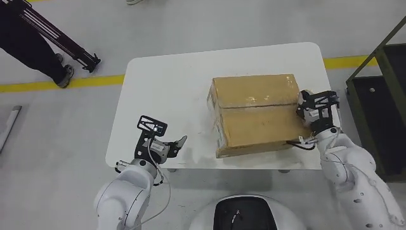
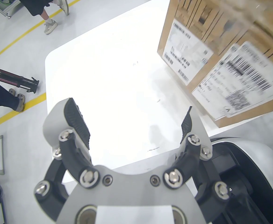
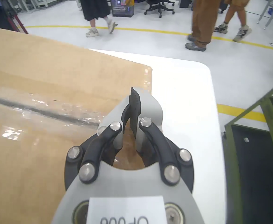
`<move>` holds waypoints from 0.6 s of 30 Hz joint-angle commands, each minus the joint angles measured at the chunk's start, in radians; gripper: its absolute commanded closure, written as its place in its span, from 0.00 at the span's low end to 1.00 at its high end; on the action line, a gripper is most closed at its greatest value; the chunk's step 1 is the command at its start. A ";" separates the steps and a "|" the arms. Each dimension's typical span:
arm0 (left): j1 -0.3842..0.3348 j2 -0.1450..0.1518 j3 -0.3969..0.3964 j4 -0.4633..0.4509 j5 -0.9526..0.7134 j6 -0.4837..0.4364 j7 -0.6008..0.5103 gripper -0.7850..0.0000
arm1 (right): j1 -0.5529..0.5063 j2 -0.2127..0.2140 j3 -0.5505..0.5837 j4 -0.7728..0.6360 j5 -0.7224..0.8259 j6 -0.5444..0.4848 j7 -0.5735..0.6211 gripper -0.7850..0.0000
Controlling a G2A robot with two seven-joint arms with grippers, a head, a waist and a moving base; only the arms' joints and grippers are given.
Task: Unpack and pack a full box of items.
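Item: one brown rectangular cardboard box [image 1: 257,113] with white printed labels on one side, flaps closed and sealed along the top seam with clear tape [image 3: 45,110], contents hidden; it stands on the right half of the white round-cornered counter [image 1: 171,97], close to its front edge. Left hand [image 2: 129,106]: fingers spread wide, holding nothing, above the counter's front-left corner, well apart from the box. Right hand [image 3: 133,99]: fingers drawn together, at the box's top edge on its right end, by the end of the taped seam.

left arm [image 1: 127,198] white | left gripper [image 2: 129,108] grey plate, black links, silver screws
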 commanded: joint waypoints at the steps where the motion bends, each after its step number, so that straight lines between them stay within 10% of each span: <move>1: 0.000 0.000 0.000 0.000 0.000 0.000 0.000 0.00 | -0.013 0.006 0.031 -0.060 -0.013 -0.030 0.000 1.00; 10: 0.000 0.000 0.000 0.000 0.000 0.000 0.000 0.00 | -0.114 0.018 0.071 -0.277 -0.060 -0.079 -0.004 1.00; 18: 0.000 0.000 0.000 0.000 0.000 0.000 0.000 0.00 | -0.390 0.023 0.383 -0.351 0.121 -0.089 -0.094 1.00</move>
